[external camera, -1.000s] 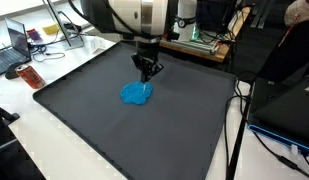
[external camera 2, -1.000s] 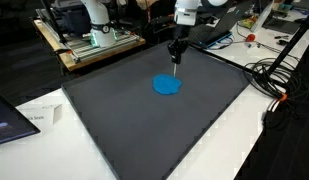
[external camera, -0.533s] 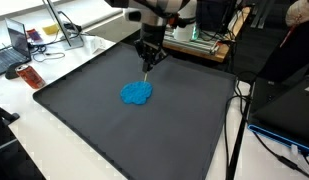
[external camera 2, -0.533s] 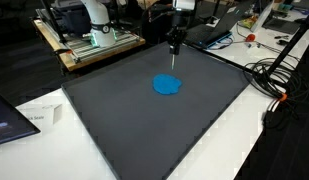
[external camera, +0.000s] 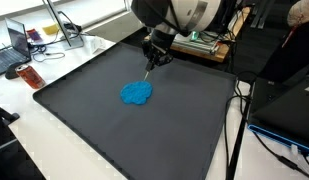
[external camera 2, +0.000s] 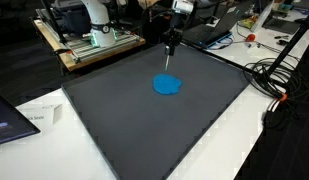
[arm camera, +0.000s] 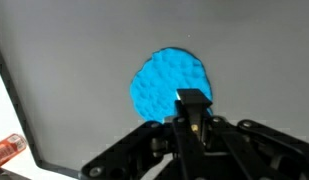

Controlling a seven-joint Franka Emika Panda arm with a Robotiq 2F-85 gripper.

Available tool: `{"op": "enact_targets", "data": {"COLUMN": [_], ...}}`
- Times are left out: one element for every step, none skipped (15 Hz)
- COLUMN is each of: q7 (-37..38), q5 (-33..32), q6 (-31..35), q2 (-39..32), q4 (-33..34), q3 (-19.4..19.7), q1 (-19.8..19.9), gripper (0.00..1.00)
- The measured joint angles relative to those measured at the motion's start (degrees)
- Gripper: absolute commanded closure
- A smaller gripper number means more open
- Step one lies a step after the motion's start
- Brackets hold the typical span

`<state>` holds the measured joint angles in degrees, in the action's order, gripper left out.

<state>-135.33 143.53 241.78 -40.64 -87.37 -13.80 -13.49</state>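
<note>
1. The gripper (external camera: 154,55) has lifted over the last second. It was low, just above the blue lump (external camera: 136,93), and it now hangs well above it, toward the upper middle of the frame in both exterior views.
2. The jaws are clenched tight. A thin pale stick (external camera: 149,70) seems pinched between them and points down toward the mat (external camera: 114,140). It is too fine to make out clearly, though it shows as a faint line below the gripper (external camera 2: 170,45) in an exterior view.
3. The blue lump (external camera 2: 168,85) lies where it lay before, near the centre of the mat (external camera 2: 124,120) and a little toward its far edge. Its outline is irregular and its surface looks dimpled.
4. In the wrist view the blue lump (arm camera: 166,85) fills the middle of the frame, just above the dark closed fingertips of the gripper (arm camera: 194,100).
5. With the rise, the stick (external camera 2: 168,62) is clear of the lump and nothing touches the lump. As a judgement, the contact part of the work is over for the moment, and the lump does not appear to have been dragged or carried along.
6. An orange object (arm camera: 6,148) sits off the mat at the lower left of the wrist view. A laptop (external camera: 14,45) stands at the upper left in an exterior view.
</note>
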Motion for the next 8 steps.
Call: {"op": "enact_targets", "data": {"q7": [0.0,0.1,0.2,0.2,0.2,0.2,0.2,0.4], "q5": [0.0,-0.1,-0.1,-0.1,-0.1,-0.1,-0.1,-0.7], "q6": [0.0,-0.1,-0.1,-0.2,-0.3,-0.4,-0.4,-0.4], "q2": [0.7,1.1,1.1,1.0,0.7,0.5,0.4,0.3], "q4": [0.0,0.0,0.0,0.0,0.0,0.0,0.0,0.0], "q3": [1.6,2.1,1.8,1.8,1.8,1.9,1.9,1.3], "q1": [-2.1,-3.2,-3.4,-3.2,-2.9,-2.6,-2.4,-1.9], "gripper": [0.87,0.87,0.87,0.87,0.87,0.97,0.97,0.97]}}
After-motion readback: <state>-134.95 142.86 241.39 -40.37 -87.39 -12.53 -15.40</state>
